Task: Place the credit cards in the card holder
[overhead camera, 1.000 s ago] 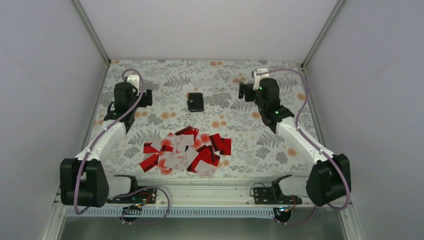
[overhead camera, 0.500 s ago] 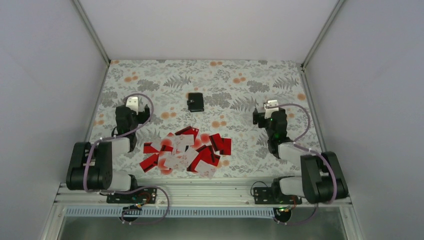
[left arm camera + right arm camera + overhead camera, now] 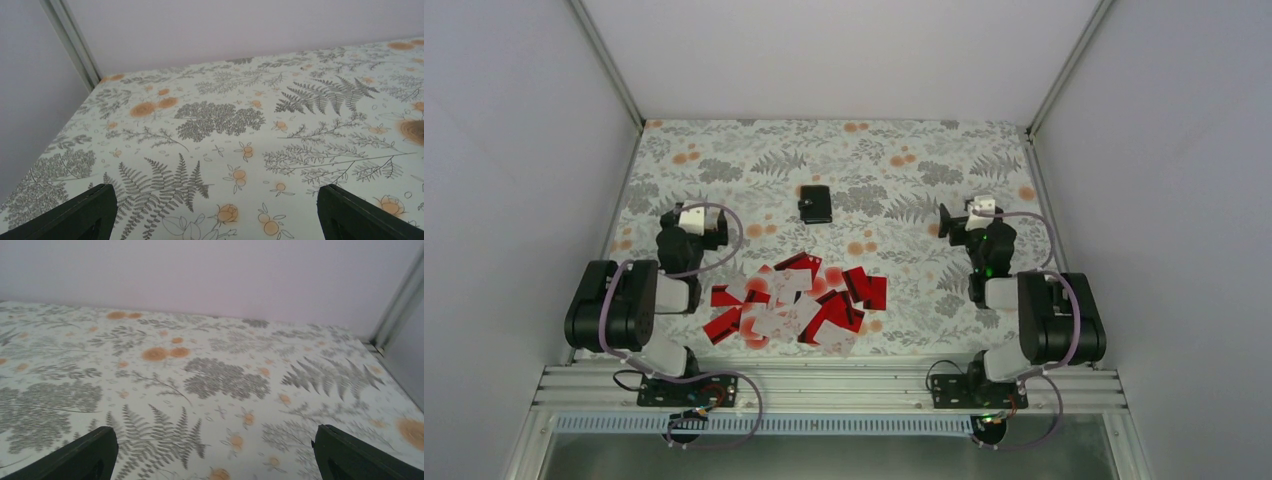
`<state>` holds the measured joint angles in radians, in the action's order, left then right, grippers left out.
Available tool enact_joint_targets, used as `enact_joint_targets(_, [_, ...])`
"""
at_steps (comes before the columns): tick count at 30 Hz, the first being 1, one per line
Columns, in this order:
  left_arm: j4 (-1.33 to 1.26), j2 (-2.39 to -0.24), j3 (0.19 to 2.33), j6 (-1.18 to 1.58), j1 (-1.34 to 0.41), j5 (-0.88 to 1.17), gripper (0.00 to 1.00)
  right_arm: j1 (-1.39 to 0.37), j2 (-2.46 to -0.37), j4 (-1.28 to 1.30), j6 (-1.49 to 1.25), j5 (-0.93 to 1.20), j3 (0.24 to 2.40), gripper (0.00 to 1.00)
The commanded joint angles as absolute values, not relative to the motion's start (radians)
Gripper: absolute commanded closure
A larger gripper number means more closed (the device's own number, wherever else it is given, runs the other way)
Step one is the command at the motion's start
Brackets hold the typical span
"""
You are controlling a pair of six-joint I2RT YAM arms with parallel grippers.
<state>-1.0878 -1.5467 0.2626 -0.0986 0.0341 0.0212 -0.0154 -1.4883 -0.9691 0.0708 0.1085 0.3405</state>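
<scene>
Moved: both arms have come down since a second ago, so the left gripper [image 3: 214, 200] and right gripper [image 3: 214, 440] now sit lower over the table; the cards and holder lie where they lay.
Cut off: in each wrist view only two dark fingertips [image 3: 90, 212] show, clipped by the lower edge; beyond them are patterned cloth and pale wall.
Hard to tell: from above the card holder [image 3: 815, 204] is a small dark rectangle. Whether it is folded shut, or has anything inside, cannot be made out.
Card holder: it lies flat and alone on the table [image 3: 904, 160], mid-width and past the pile, with no card touching it.
Credit cards: a loose overlapping heap [image 3: 794, 305] of red and pale cards lies between the two arms, toward the near edge.
Left gripper: jaws spread wide and empty – it is left of the heap, apart from it, and well apart from the holder.
Right gripper: jaws equally wide and holding nothing; it is right of the heap, with the holder off to its left.
</scene>
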Motion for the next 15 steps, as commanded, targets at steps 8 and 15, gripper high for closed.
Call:
enact_joint_targets(8, [-1.226, -1.551, 0.25, -0.12, 0.021, 0.036, 0.0, 0.054, -1.523, -1.113, 0.002, 0.202, 0.311, 0.01])
enact_joint_targets(15, [-1.226, -1.551, 0.249, -0.12, 0.021, 0.037, 0.0, 0.054, -1.522, -1.111, 0.002, 0.202, 0.314, 0.01])
